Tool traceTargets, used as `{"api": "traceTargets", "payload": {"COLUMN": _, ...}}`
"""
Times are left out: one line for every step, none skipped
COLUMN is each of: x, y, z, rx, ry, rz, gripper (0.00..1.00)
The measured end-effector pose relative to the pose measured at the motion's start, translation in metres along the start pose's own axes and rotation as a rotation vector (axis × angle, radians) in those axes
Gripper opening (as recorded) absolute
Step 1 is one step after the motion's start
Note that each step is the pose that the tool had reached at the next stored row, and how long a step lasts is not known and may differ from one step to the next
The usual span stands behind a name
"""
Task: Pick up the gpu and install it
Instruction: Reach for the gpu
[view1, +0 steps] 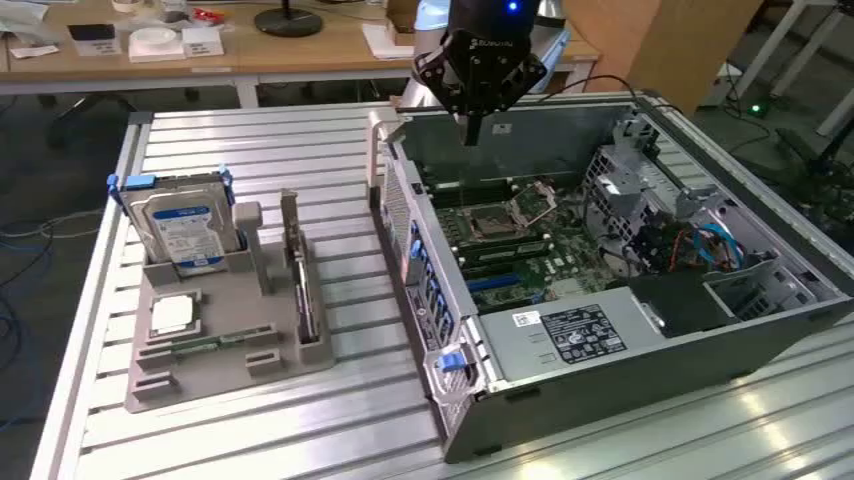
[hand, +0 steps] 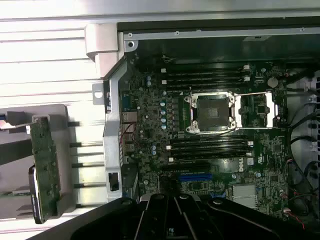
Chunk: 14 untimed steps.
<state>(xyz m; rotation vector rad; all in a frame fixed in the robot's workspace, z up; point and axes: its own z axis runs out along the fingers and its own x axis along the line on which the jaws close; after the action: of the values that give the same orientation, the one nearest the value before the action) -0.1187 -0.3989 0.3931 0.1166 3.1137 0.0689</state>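
**Shut gripper above the open computer, card in its stand**

The gripper (view1: 470, 138) hangs over the open computer case (view1: 601, 375), its fingers pressed together and holding nothing. In the wrist view, the motherboard (hand: 200, 150) lies below it with the bare processor socket (hand: 209, 112). The gpu (view1: 304, 290) stands on edge in a grey holder (view1: 214, 345) on the slatted table (view1: 267, 140), well apart on the exterior view's left. A hard drive (view1: 180, 230) stands near it.
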Motion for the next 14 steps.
{"api": "traceTargets", "payload": {"x": 0.0000, "y": 0.0000, "z": 0.0000, "rx": 0.0000, "ry": 0.0000, "rz": 0.000, "gripper": 0.11}}
{"api": "traceTargets", "payload": {"x": 0.0000, "y": 0.0000, "z": 0.0000, "rx": 0.0000, "ry": 0.0000, "rz": 0.000, "gripper": 0.11}}
{"api": "traceTargets", "payload": {"x": 0.0000, "y": 0.0000, "z": 0.0000, "rx": 0.0000, "ry": 0.0000, "rz": 0.000, "gripper": 0.11}}
{"api": "traceTargets", "payload": {"x": 0.0001, "y": 0.0000, "z": 0.0000, "rx": 0.0001, "ry": 0.0000, "rz": 0.000, "gripper": 0.11}}
{"api": "traceTargets", "payload": {"x": 0.0002, "y": 0.0000, "z": 0.0000, "rx": 0.0000, "ry": 0.0000, "rz": 0.000, "gripper": 0.11}}
{"api": "traceTargets", "payload": {"x": 0.0005, "y": 0.0000, "z": 0.0000, "rx": 0.0000, "ry": 0.0000, "rz": 0.000, "gripper": 0.11}}
{"api": "traceTargets", "payload": {"x": 0.0010, "y": -0.0001, "z": 0.0000, "rx": 0.0000, "ry": 0.0000, "rz": 0.000, "gripper": 0.11}}
{"api": "traceTargets", "payload": {"x": 0.0017, "y": -0.0001, "z": 0.0000, "rx": -0.0001, "ry": -0.0001, "rz": 0.000, "gripper": 0.11}}
{"api": "traceTargets", "payload": {"x": 0.0024, "y": -0.0002, "z": 0.0000, "rx": -0.0001, "ry": -0.0001, "rz": 0.000, "gripper": 0.11}}
{"api": "traceTargets", "payload": {"x": 0.0032, "y": -0.0003, "z": -0.0001, "rx": 0.0000, "ry": 0.0000, "rz": 0.000, "gripper": 0.11}}
{"api": "traceTargets", "payload": {"x": 0.0040, "y": -0.0004, "z": -0.0001, "rx": 0.0000, "ry": 0.0000, "rz": 0.000, "gripper": 0.11}}
{"api": "traceTargets", "payload": {"x": 0.0049, "y": -0.0005, "z": -0.0001, "rx": 0.0000, "ry": -0.0001, "rz": 0.000, "gripper": 0.11}}
{"api": "traceTargets", "payload": {"x": 0.0058, "y": -0.0006, "z": -0.0002, "rx": 0.0001, "ry": 0.0000, "rz": 0.000, "gripper": 0.11}}
{"api": "traceTargets", "payload": {"x": 0.0068, "y": -0.0008, "z": -0.0002, "rx": 0.0000, "ry": 0.0000, "rz": 0.000, "gripper": 0.11}}
